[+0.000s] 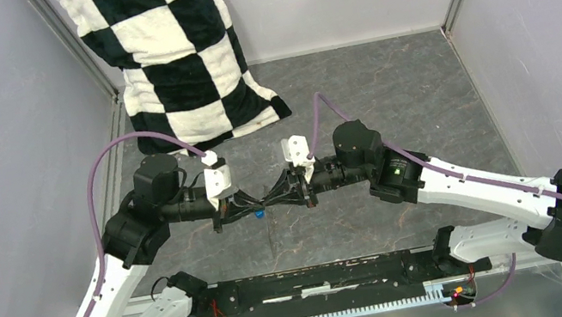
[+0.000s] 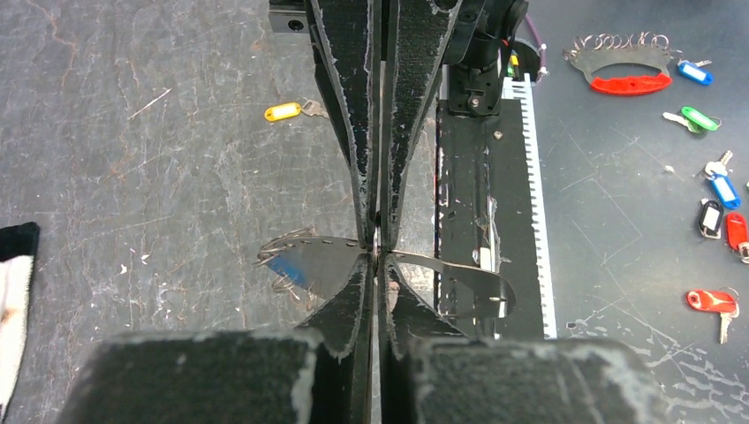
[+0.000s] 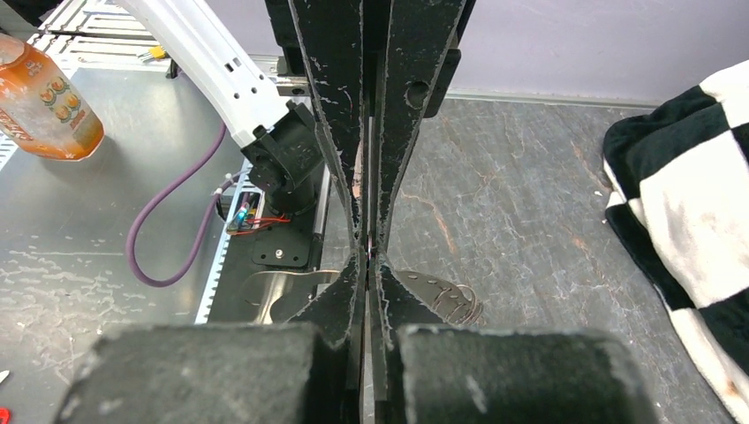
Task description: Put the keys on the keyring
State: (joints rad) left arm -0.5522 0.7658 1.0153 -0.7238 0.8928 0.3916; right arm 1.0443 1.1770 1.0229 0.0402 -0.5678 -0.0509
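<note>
My left gripper [image 1: 255, 207] and right gripper [image 1: 276, 202] meet tip to tip above the middle of the table, both shut. Between them hangs the keyring [image 2: 318, 256], a thin curved silver plate with a row of holes and small wire rings at one end. The left gripper [image 2: 378, 265] pinches it from one side and the right gripper [image 3: 366, 265] from the other, and the plate [image 3: 437, 296] sticks out to both sides of the jaws. A blue key head [image 2: 287, 269] shows at the ring end. A yellow-headed key [image 2: 283, 111] lies on the table, apart from both grippers.
A black-and-white checkered cushion [image 1: 172, 55] leans at the back left. Beyond the arms' base rail [image 2: 495, 177] lie several coloured key tags [image 2: 711, 300] and a second ring plate with a red grip [image 2: 627, 75]. An orange bottle [image 3: 44, 97] stands near the left arm's base.
</note>
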